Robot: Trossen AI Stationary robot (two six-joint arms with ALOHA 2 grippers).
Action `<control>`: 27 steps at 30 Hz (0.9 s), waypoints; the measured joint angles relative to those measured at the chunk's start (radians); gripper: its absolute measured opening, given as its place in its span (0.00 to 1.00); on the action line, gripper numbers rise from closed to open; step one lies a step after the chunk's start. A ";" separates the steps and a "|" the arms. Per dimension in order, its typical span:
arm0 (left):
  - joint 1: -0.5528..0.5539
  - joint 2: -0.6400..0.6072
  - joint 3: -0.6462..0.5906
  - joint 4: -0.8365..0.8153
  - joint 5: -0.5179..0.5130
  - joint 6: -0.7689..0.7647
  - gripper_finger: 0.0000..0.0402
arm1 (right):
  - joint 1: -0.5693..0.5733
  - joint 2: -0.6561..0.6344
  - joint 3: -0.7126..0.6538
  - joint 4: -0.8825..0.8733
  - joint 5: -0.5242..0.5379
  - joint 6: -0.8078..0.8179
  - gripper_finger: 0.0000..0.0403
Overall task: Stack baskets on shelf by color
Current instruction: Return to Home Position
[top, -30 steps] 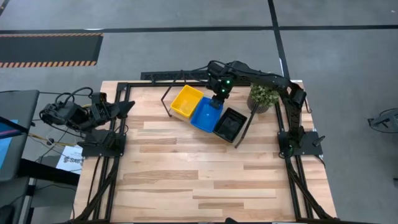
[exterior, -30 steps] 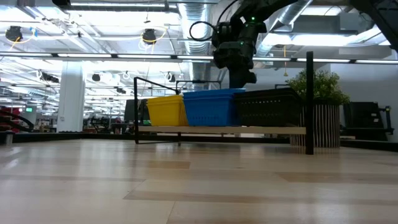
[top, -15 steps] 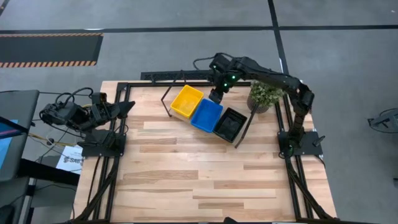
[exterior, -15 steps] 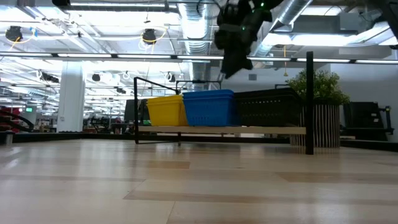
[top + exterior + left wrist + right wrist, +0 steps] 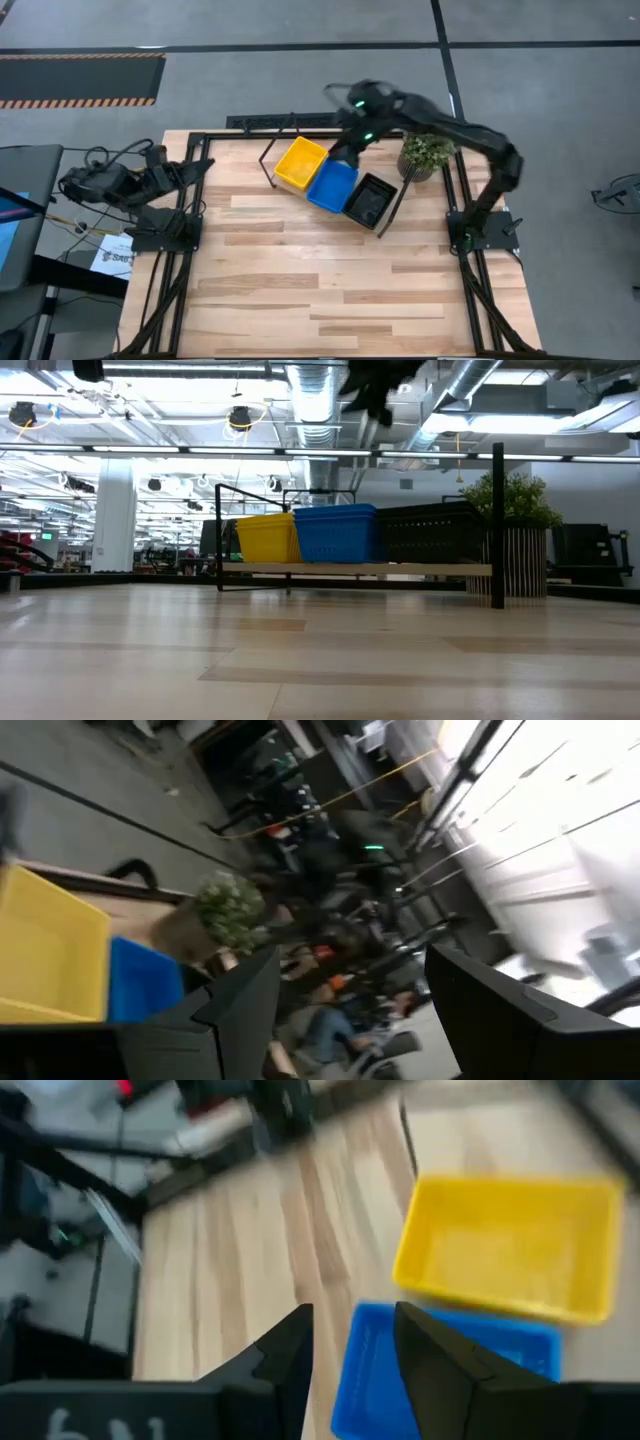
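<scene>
Right gripper (image 5: pixel 352 1318) is hovering spread, empty; blue basket (image 5: pixel 455 1370) is lying below it, yellow basket (image 5: pixel 510 1245) beside; left gripper (image 5: pixel 352 960) is idling well apart, spread

The right gripper (image 5: pixel 352 1315) hangs over the baskets with its two dark fingers (image 5: pixel 270 1370) spread apart. A blue basket (image 5: pixel 525 1360) lies open side up directly below the claw, showing through the gap and out past one finger. A yellow basket (image 5: pixel 510 1240), also open side up, sits just beyond it, ahead of the claw and off to that same side. It is too blurred to tell whether the two touch. The light wooden tabletop (image 5: pixel 250 1250) stretches away on the claw's other side. Farther off that way, blurred dark frame bars (image 5: pixel 70 1165) cross the table's edge.
</scene>
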State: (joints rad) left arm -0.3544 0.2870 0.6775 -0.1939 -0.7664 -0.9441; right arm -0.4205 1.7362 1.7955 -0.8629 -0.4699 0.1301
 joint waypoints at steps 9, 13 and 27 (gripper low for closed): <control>0.046 0.061 0.299 -0.423 -0.009 0.114 0.59 | 0.049 -0.347 0.002 0.079 0.181 0.073 0.40; 0.046 0.070 0.354 -0.531 -0.010 0.196 0.59 | 0.086 -0.473 0.002 0.042 0.213 0.164 0.39; 0.046 -0.003 -0.056 -0.456 0.209 0.223 0.59 | 0.300 -0.846 -0.567 0.462 0.461 0.135 0.39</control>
State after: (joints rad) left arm -0.3084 0.2844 0.6211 -0.6503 -0.5571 -0.7214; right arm -0.1207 0.8904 1.2287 -0.4011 -0.0085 0.2646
